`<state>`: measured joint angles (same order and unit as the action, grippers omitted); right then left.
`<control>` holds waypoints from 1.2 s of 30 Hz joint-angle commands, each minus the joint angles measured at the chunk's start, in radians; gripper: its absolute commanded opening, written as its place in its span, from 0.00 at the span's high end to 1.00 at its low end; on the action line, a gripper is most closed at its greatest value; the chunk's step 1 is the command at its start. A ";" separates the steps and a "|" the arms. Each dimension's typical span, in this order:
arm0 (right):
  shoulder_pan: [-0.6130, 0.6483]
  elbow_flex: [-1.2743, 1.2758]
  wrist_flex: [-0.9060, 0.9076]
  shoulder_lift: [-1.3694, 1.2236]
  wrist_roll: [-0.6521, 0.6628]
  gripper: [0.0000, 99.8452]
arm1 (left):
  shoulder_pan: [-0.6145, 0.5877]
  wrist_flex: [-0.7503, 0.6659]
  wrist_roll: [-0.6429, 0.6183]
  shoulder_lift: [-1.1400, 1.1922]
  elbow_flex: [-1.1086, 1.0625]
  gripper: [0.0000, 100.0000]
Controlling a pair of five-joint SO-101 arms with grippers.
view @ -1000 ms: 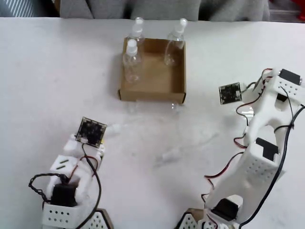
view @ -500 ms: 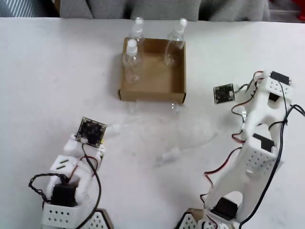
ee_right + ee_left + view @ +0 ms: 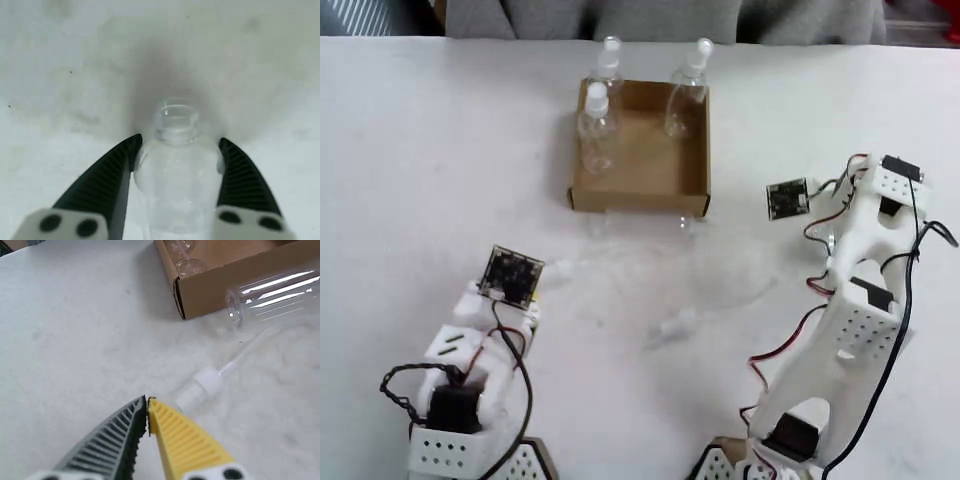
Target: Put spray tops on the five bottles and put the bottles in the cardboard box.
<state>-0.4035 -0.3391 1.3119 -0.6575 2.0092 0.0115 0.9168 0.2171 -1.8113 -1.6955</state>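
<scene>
The cardboard box (image 3: 640, 165) stands at the table's far middle with three capped clear bottles (image 3: 597, 125) (image 3: 685, 95) upright in it. An uncapped clear bottle (image 3: 272, 295) lies against the box's (image 3: 220, 285) near wall. My left gripper (image 3: 146, 401) is shut and empty, its tips beside a white spray top (image 3: 197, 390) lying on the table. My right gripper (image 3: 177, 142) at the table's right holds another clear bottle (image 3: 176, 165) with an open neck, one finger on each side of it.
A second spray top (image 3: 675, 325) lies loose on the white table (image 3: 440, 150) near the middle. The right arm (image 3: 850, 320), with its wires, takes up the table's near right; the left arm (image 3: 470, 380) sits at the near left.
The right arm's wrist has shifted a little to the left and straightened up. The left arm and the box with its bottles have not moved.
</scene>
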 commanded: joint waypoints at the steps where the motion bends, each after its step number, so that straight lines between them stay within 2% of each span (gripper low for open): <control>1: -0.019 -0.040 -0.008 0.021 -0.012 0.99 | -0.001 -0.003 0.006 -0.010 0.003 0.97; 4: -0.035 -0.058 -0.008 0.028 -0.069 0.97 | -0.002 -0.003 0.006 -0.010 0.003 0.97; 7: -0.039 -0.118 -0.005 0.028 -0.230 0.97 | -0.002 -0.003 0.006 -0.010 0.003 0.97; 14: -0.035 -0.241 0.016 0.038 -0.763 0.97 | -0.004 -0.002 0.006 -0.010 0.003 0.97; 21: -0.050 -0.345 0.228 0.028 -1.289 0.97 | -0.004 0.000 0.006 -0.010 0.003 0.97; 24: -0.068 -0.344 0.334 0.027 -1.464 0.97 | -0.004 -0.002 0.006 -0.010 0.003 0.97; 28: -0.107 -0.324 0.409 0.035 -1.567 0.97 | -0.004 -0.003 0.006 -0.010 0.003 0.97; 36: -0.160 -0.140 0.407 0.058 -1.570 0.98 | 0.005 -0.005 0.003 -0.012 0.003 0.97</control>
<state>-0.5447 -0.5186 1.6893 -0.6590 0.4503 0.0115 0.9168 0.2171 -1.8113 -1.6955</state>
